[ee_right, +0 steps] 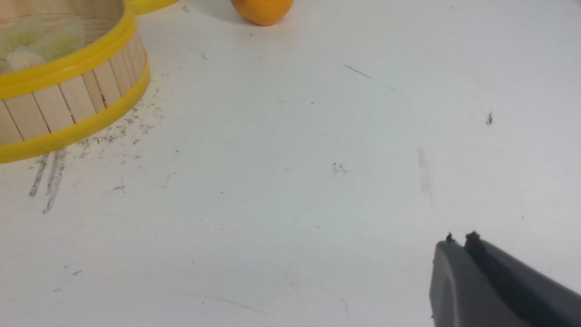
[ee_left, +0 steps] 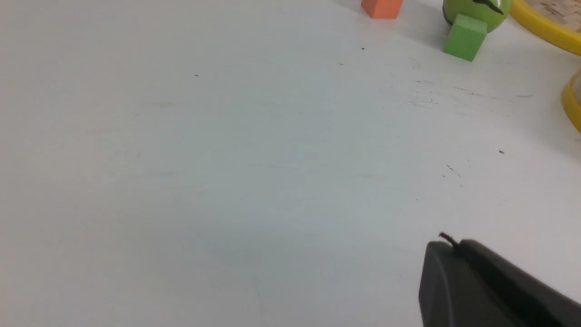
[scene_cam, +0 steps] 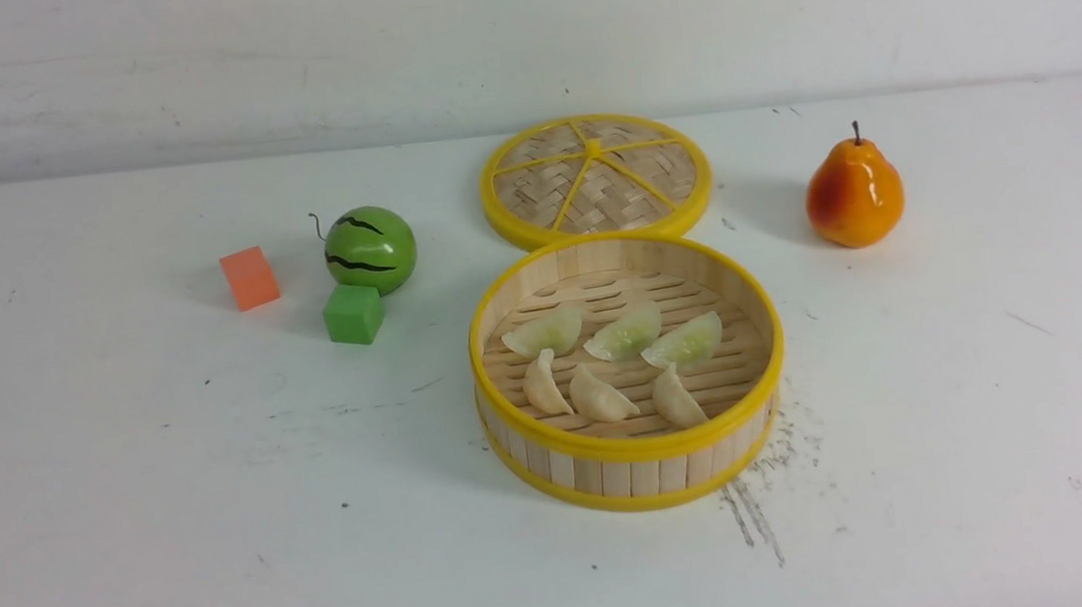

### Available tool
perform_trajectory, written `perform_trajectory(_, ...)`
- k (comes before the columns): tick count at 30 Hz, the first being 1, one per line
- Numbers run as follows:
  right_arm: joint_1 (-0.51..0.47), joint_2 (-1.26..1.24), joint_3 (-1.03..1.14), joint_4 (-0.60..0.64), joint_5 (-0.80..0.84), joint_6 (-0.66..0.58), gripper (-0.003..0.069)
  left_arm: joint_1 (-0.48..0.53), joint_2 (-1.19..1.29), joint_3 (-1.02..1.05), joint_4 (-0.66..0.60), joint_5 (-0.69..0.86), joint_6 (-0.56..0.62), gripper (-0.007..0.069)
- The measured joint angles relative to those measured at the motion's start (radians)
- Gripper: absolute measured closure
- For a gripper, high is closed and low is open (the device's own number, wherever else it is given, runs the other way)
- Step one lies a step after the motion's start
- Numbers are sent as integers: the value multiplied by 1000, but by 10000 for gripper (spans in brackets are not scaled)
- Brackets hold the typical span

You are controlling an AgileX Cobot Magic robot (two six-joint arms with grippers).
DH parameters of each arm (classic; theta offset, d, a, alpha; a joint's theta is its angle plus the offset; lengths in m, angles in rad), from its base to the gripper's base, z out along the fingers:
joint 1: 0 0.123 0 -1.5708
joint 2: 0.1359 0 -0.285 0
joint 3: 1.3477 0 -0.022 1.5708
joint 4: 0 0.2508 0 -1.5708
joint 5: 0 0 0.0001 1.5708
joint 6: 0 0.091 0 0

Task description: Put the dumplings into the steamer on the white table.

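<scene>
Fingers (ee_right: 458, 243) empty; six dumplings (scene_cam: 613, 364) in steamer (scene_cam: 637, 449).

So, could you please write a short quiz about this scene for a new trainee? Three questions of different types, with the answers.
1. How many dumplings lie inside the steamer?
2. True or false: the lid is on the steamer.
3. Which touches the green cube: A) pear, B) toy watermelon, C) orange cube?

Key
1. Six: three green, three cream.
2. False; it lies on the table behind the steamer.
3. B.
</scene>
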Motion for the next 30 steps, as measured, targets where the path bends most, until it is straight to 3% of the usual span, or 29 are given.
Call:
perform_trajectory(8, 0, 0, 0, 0, 0, 0, 627, 0, 0, 1, 0, 1, -51, 638)
perform_trajectory(30, 0, 0, 0, 0, 0, 0, 603, 0, 0, 1, 1, 0, -58, 638)
